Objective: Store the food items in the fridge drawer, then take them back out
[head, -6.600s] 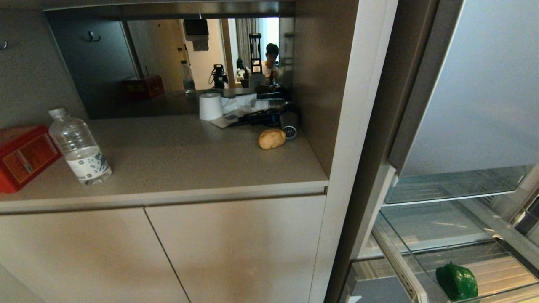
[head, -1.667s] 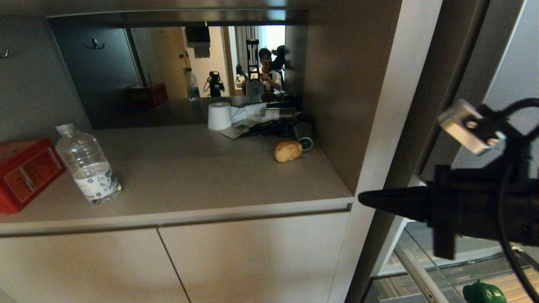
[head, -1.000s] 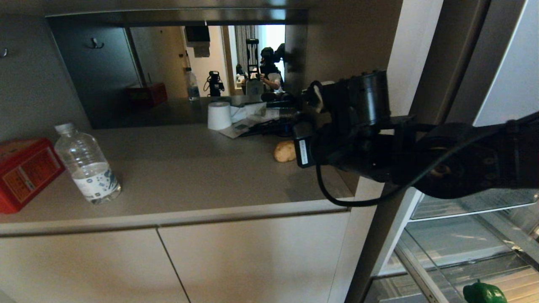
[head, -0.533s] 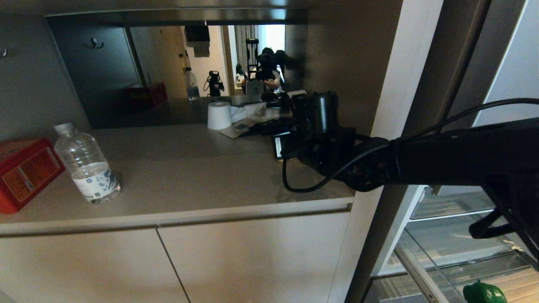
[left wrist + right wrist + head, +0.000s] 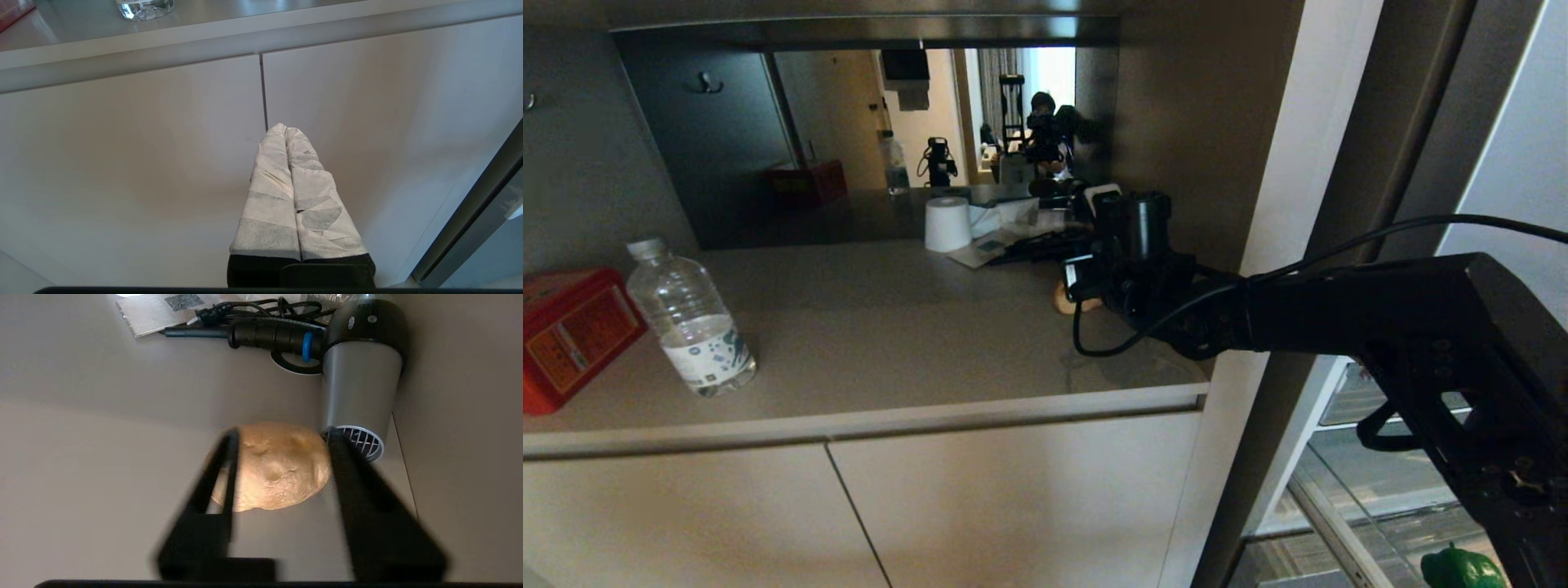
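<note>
The left gripper [image 5: 286, 130] hangs low before the cabinet doors [image 5: 163, 163], jaws pressed together. The green pepper [image 5: 1462, 567] lies in the fridge drawer [image 5: 1347, 547]. Farther on, the right gripper [image 5: 282, 437] reaches over the desk [image 5: 890, 327], jaws apart on either side of the potato [image 5: 273, 465], beside a hair dryer [image 5: 359, 384].
</note>
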### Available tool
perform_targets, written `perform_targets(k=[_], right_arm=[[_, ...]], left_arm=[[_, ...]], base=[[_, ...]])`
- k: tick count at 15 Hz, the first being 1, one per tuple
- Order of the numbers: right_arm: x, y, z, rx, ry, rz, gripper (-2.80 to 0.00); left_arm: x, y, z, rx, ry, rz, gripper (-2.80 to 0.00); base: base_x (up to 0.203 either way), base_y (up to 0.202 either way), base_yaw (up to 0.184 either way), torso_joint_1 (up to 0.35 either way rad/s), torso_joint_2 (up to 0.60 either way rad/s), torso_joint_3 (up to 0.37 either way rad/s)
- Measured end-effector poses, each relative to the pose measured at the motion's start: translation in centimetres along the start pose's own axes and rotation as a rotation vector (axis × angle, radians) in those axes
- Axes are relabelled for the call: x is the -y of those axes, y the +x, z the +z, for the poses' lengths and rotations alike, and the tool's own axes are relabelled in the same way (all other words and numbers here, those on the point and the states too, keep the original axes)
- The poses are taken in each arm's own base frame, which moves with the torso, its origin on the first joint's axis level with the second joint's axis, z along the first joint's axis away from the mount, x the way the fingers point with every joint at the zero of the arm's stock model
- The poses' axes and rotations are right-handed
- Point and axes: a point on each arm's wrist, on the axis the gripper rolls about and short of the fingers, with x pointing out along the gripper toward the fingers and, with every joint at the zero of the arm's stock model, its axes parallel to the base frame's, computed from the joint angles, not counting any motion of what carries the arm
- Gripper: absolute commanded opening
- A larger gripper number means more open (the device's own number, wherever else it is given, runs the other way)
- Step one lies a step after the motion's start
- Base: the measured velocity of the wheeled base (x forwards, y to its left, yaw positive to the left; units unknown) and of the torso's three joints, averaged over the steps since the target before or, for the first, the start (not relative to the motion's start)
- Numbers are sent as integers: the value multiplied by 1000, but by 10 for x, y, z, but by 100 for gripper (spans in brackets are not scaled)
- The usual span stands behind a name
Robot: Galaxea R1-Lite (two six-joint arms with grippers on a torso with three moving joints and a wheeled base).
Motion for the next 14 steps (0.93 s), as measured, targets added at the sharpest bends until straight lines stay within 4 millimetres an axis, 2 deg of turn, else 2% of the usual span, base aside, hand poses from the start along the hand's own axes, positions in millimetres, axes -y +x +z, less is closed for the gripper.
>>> perform_targets(k=[4, 9, 14], right_arm=[[4, 5, -4, -5, 2, 28, 0], [23, 16, -9, -13, 8, 114, 0], [29, 23, -13, 13, 20, 213, 0]], left_arm=[[0, 0, 0, 0, 1, -1, -280], [0, 0, 0, 4, -4, 0, -280], [0, 0, 0, 8, -8, 1, -280]], base=[[0, 0, 0, 0, 0, 0], [0, 0, 0, 0, 0, 0], [0, 0, 0, 0, 0, 0]])
